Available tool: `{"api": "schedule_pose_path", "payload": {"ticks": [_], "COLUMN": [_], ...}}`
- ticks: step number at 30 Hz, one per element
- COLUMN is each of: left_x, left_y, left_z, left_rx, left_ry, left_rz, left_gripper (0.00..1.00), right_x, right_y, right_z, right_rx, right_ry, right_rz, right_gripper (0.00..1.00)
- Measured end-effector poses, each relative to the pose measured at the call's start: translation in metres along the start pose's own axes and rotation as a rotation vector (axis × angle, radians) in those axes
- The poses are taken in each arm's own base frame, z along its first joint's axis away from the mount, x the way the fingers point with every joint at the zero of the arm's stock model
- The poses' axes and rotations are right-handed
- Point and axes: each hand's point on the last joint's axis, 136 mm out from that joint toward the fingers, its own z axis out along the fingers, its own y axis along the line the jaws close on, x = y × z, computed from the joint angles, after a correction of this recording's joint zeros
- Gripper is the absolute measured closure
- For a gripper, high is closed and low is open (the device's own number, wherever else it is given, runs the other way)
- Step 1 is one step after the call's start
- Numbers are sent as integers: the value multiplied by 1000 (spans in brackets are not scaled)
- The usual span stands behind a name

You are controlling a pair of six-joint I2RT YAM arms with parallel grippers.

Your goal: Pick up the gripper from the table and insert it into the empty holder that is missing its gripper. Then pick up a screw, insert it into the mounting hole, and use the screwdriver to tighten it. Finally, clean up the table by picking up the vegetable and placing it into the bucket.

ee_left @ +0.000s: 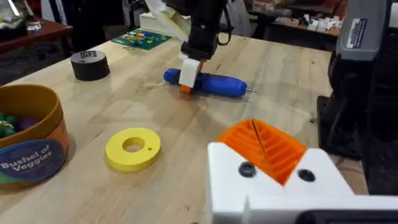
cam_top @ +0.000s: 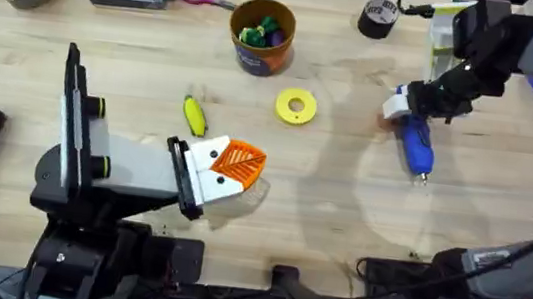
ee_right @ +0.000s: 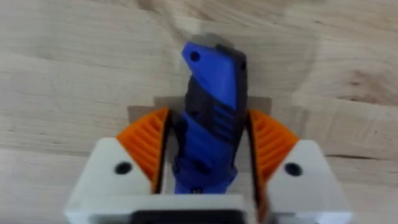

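The right claw [cam_top: 404,107] is seen at about two o'clock on the bench [cam_top: 343,188] in the overhead view, lowered over the rear end of the screwdriver [cam_top: 416,144]. In the right wrist view the blue body of the screwdriver [ee_right: 210,118] is flanked by both orange ribbed pads [ee_right: 144,146], and the right claw [ee_right: 208,155] is still open, closing on it. The tool is lying flat on the wood, its thin metal bit pointing toward five o'clock in the overhead view.

The left claw [cam_top: 234,166] is held near the middle of the bench, just off centre toward seven o'clock. Its two orange pads are pressed together with no gap, and nothing is gripped between them; the same closed pair is seen in the left wrist view [ee_left: 267,152].

The vegetable [cam_top: 195,115] is lying on the bench just beyond the left claw, toward eleven o'clock from it. The bucket [cam_top: 261,36] is standing at twelve o'clock, with small coloured toys inside. A yellow tape ring [cam_top: 295,107] is lying flat between bucket and screwdriver, and a black tape roll [cam_top: 377,18] is placed at one o'clock.
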Motion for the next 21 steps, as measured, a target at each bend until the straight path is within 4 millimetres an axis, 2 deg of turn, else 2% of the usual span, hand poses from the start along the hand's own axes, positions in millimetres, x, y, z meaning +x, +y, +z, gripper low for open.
{"api": "schedule_pose_path", "payload": {"ticks": [3, 5, 6, 9, 13, 16, 18, 21], "left_x": [0, 0, 0, 0, 0, 0, 0, 0], "left_y": [0, 0, 0, 0, 0, 0, 0, 0], "left_z": [0, 0, 0, 0, 0, 0, 0, 0], "left_rx": [0, 0, 0, 0, 0, 0, 0, 0], "left_ry": [0, 0, 0, 0, 0, 0, 0, 0], "left_rz": [0, 0, 0, 0, 0, 0, 0, 0], "left_gripper": [996, 996, 996, 996, 996, 996, 996, 996], "right_x": [1, 2, 2, 2, 5, 2, -11, -42], "right_y": [-2, -3, -4, -5, -5, -6, -8, -11], "right_z": [0, 0, 1, 1, -2, -13, -27, -59], "right_rx": [9, 20, 24, 30, 28, 25, 31, 42], "right_ry": [6, 8, 12, 13, 31, 47, 13, -105], "right_rz": [-5, -7, -7, -8, -9, -9, -8, -6], "right_gripper": [578, 822, 878, 975, 979, 980, 980, 980]}}
